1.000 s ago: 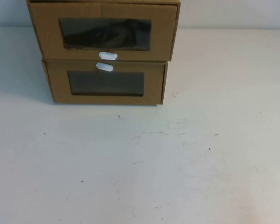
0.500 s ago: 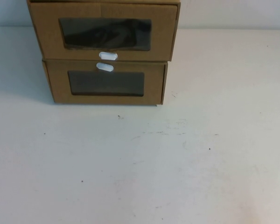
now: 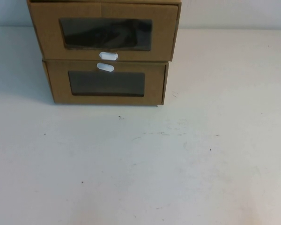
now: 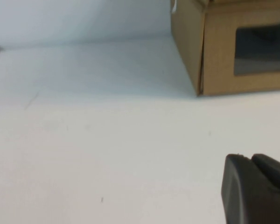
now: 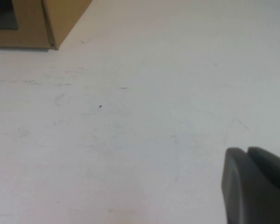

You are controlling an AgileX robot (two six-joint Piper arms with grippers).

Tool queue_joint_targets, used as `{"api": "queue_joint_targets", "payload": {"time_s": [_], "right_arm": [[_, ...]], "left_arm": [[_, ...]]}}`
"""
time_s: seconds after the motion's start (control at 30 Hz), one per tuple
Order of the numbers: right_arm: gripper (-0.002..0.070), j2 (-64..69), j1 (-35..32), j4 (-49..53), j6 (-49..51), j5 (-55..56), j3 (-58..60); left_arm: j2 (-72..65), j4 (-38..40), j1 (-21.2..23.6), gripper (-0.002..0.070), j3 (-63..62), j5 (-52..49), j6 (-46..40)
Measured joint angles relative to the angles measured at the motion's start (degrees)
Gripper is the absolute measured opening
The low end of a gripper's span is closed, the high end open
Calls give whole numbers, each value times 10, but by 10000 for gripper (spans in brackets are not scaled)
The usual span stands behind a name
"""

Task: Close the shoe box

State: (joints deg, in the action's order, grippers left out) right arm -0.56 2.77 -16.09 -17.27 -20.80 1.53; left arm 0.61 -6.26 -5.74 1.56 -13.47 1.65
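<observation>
I see a scuffed white desk (image 3: 178,159); the cardboard shoe box (image 3: 105,30) tops another box (image 3: 154,84). Left pincer (image 4: 256,191) and right pincer (image 5: 256,186) hover low, grip unclear.

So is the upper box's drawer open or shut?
Cannot tell: shoe box front hides any gap; left gripper and right gripper hover over table, away.

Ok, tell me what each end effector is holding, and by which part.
Nothing is held. The left end effector and right end effector are both over bare table, short of the shoe box, with nothing between their fingers.
</observation>
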Motion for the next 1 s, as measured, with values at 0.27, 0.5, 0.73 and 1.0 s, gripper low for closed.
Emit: {"api": "queue_joint_targets", "payload": {"time_s": [0.27, 0.5, 0.73, 1.0], "right_arm": [[-13, 0, 0, 0, 0, 0, 0], [-13, 0, 0, -1, 0, 0, 0], [-13, 0, 0, -1, 0, 0, 0], [-13, 0, 0, -1, 0, 0, 0]], "left_arm": [[1, -15, 0, -6, 0, -72, 10], [0, -15, 0, -6, 0, -72, 14], [0, -15, 0, -6, 0, -72, 14], [0, -16, 0, -6, 0, -72, 14]]}}
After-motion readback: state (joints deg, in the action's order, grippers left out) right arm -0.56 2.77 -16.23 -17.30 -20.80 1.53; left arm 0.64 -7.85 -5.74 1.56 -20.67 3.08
